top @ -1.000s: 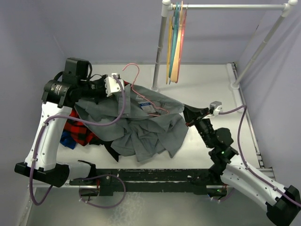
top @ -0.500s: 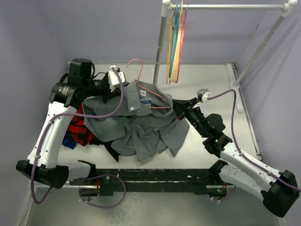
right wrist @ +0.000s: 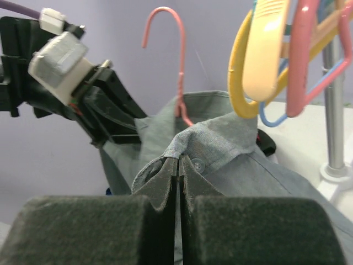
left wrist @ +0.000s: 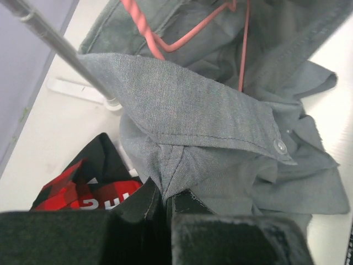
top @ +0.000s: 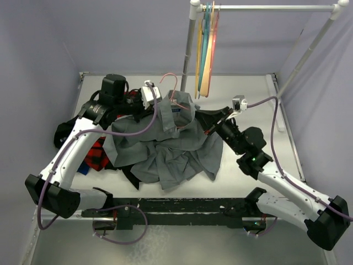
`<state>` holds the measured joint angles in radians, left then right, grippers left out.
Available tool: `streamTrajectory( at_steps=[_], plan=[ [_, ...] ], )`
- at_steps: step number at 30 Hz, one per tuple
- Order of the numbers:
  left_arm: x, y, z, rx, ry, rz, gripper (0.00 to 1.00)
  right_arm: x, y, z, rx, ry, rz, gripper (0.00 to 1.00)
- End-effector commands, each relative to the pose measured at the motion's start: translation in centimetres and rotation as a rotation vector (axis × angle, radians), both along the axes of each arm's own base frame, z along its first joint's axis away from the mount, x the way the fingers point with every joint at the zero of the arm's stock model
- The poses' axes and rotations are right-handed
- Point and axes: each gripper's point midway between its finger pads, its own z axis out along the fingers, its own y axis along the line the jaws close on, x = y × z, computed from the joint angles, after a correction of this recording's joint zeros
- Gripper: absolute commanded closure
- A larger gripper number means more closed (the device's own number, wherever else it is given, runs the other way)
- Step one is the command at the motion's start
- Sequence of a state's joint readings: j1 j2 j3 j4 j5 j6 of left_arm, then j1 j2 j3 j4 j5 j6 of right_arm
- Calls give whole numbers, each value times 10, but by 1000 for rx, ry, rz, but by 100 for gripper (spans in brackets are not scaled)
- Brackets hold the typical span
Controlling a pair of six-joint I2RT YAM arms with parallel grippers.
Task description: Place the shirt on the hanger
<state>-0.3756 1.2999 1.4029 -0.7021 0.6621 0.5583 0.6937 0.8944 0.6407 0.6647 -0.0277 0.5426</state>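
The grey collared shirt (top: pixel 171 141) hangs lifted between both grippers over the table's middle, its lower part still bunched on the table. The pink wire hanger (top: pixel 172 88) sits inside the neck, hook up; it also shows in the left wrist view (left wrist: pixel 165 41) and the right wrist view (right wrist: pixel 175 61). My left gripper (top: pixel 161 105) is shut on a fold of the shirt (left wrist: pixel 182 121) under the collar. My right gripper (top: pixel 205 122) is shut on the collar edge of the shirt (right wrist: pixel 220 143) by a button.
A white rack (top: pixel 190 55) stands at the back with yellow, teal and orange hangers (top: pixel 206 49) on its rail, close behind the lifted shirt. A red-and-black plaid shirt (top: pixel 95 157) and a black garment (left wrist: pixel 105 190) lie at the left under the left arm.
The right gripper has risen and the left has come down, and both have moved toward each other, letting the shirt's neck go slack between them. The pink hanger has come upright inside the collar.
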Motion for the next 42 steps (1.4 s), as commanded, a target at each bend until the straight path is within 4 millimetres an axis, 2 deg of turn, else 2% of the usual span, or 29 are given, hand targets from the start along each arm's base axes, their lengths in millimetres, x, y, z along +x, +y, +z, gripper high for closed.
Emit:
streamTrajectory(
  at_steps=[1, 6, 8, 10, 13, 15, 18, 21, 23, 26, 28, 30, 32, 33, 35, 39, 42],
  plan=[
    [34, 0, 13, -11, -113, 114, 100, -12, 11, 41, 104, -35, 73, 100],
    [59, 11, 19, 1, -174, 232, 100, -8, 15, 28, 87, 7, 65, 100],
    [68, 17, 25, 12, -209, 280, 100, -7, 16, 19, 75, 28, 66, 100],
    [69, 19, 31, 9, -212, 291, 100, -5, 17, 4, 61, 56, 61, 100],
    [51, 7, 38, -30, -155, 208, 100, 0, 15, -17, 45, 90, 32, 100],
    [30, -5, 36, -58, -88, 105, 100, 2, 17, -21, 37, 94, 29, 100],
    [6, -12, 29, -73, -22, 7, 100, 2, 22, -19, 36, 76, 47, 100],
    [-15, -16, 22, -72, 14, -83, 100, -2, 29, -13, 0, 27, 75, 71],
    [-22, -16, 20, -70, 23, -114, 100, -6, 25, -4, -49, -43, 65, 52],
    [-25, -14, 16, -55, 17, -124, 100, -15, 12, 9, -147, -137, 36, 2],
    [-24, -12, 14, -44, 5, -124, 100, -21, 5, 8, -258, -161, 35, 0],
    [-23, -11, 13, -34, -8, -122, 100, -25, -9, -2, -371, -159, 6, 0],
    [-21, -10, 12, -23, -25, -118, 100, -33, -26, 1, -414, -191, -30, 1],
    [-20, -9, 12, -18, -35, -117, 100, -38, -34, 9, -426, -227, -48, 1],
    [-20, -9, 10, -6, -49, -128, 100, -42, -47, 11, -522, -263, -70, 0],
    [-25, -10, 5, 17, -77, -174, 100, -33, -65, -17, -800, -274, -109, 0],
    [-33, -9, 1, 37, -107, -234, 100, -51, -58, -37, -927, -325, 54, 0]
  ],
)
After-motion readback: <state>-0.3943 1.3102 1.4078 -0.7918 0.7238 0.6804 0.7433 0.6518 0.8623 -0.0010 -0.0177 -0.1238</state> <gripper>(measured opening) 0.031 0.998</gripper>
